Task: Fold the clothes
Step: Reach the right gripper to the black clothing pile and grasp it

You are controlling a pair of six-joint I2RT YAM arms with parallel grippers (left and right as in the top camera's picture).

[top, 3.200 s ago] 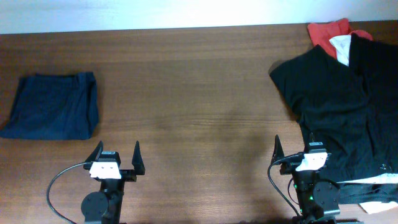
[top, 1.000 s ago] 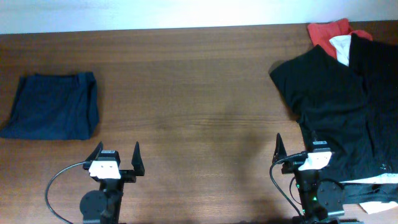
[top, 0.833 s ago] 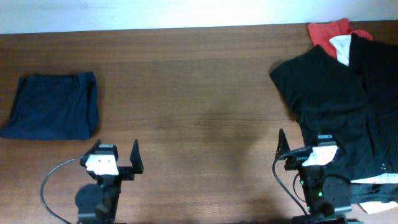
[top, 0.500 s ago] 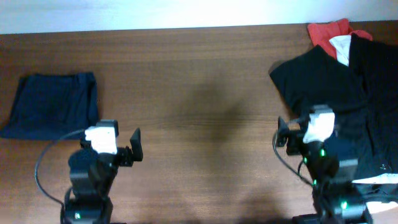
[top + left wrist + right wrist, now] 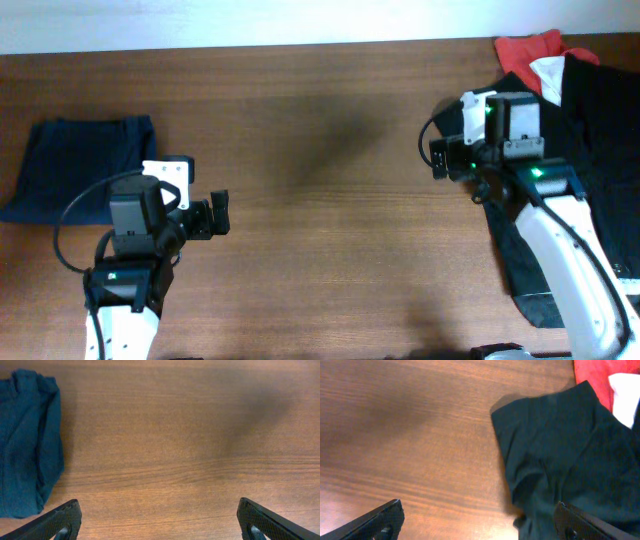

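Observation:
Large black shorts (image 5: 590,180) lie spread at the right of the table, over a red piece (image 5: 528,48) and a white piece (image 5: 548,75) at the back. A navy garment (image 5: 70,165) lies folded at the far left. My right gripper (image 5: 490,150) hovers over the shorts' left corner. In the right wrist view it (image 5: 480,522) is open, one fingertip (image 5: 580,522) over the black fabric (image 5: 560,450) and the other over bare wood. My left gripper (image 5: 175,208) is open and empty (image 5: 160,525), above bare wood just right of the navy garment (image 5: 25,445).
The wooden table (image 5: 320,120) runs to a white wall at the back. Red cloth (image 5: 600,380) and white cloth (image 5: 625,390) show at the top right of the right wrist view. A strip of white fabric (image 5: 630,285) shows under the shorts near the right edge.
Both arms have risen from the front edge and reached out over the table: the right to the shorts' left corner, the left towards the navy garment. The clothes have not moved.

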